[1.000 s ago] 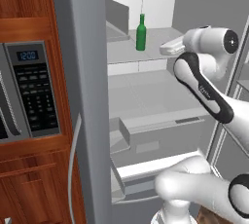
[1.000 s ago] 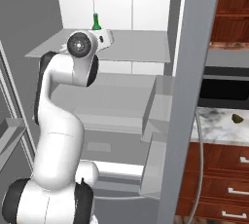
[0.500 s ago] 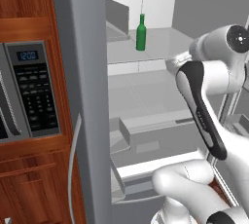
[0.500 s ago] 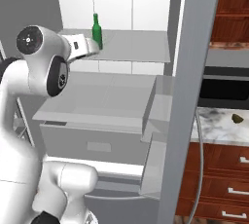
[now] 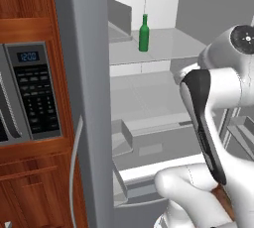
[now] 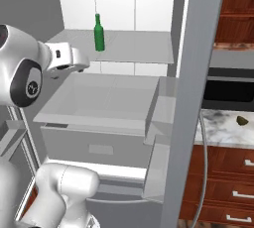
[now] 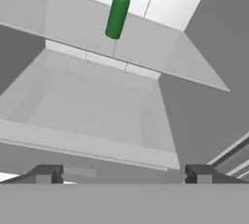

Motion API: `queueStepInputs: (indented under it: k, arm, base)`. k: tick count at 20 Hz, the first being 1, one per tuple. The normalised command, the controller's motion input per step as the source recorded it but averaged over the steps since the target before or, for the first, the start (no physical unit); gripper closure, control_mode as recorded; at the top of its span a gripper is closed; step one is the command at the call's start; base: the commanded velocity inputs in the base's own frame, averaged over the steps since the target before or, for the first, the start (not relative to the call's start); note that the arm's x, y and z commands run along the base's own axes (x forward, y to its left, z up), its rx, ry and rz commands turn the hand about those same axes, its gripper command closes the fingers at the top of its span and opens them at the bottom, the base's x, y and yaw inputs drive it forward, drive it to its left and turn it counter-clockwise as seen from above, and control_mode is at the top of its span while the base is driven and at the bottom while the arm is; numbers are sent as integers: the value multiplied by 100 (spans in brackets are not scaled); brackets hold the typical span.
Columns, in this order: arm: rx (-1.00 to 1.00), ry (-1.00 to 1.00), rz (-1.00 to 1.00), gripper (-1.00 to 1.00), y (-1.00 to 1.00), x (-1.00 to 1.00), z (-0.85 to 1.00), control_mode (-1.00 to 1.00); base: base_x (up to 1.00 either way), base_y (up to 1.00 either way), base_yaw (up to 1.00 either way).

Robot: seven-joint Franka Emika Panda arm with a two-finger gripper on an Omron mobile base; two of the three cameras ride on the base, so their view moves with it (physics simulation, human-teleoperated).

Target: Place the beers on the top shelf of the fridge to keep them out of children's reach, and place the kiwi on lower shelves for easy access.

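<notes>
Already one beer [image 5: 144, 32] stands upright on the top shelf [image 5: 163, 48] of the fridge [image 5: 82, 98], near its middle. Right of it the gripper [image 7: 124, 172], fingers spread wide and holding nothing, has drawn back from the bottle since the earlier frame. The kiwi [image 6: 242, 120] lies on the counter [image 6: 218, 128] at far right; fetching it, or the second beer, likely comes next.

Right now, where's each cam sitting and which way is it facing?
Left base view: behind the arm on its left, looking into the open fridge; beer bottle upright on the top shelf, arm at right.
Right base view: behind-right, same fridge and bottle; open, empty hand at left, kiwi on the counter.
Hand view: on the hand, tilted, facing the shelf; fingertips at the bottom.
All three share the bottle.
</notes>
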Motion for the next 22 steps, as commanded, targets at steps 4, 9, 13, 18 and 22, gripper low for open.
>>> queueStepInputs:
  k: [4,9,13,18,22]
  arm:
    - [0,7,0,-100,0,-47,-12,-100]
    - [0,1,0,-100,0,-48,-20,-100]
    - [0,0,0,-100,1,-50,-29,-100]
    - [0,0,0,-100,0,0,0,100]
    - [0,0,0,-100,0,0,0,100]
  base:
    - [0,0,0]
    - [0,0,0]
    - [0,0,0]
    - [-84,1,0]
    - [-100,-17,0]
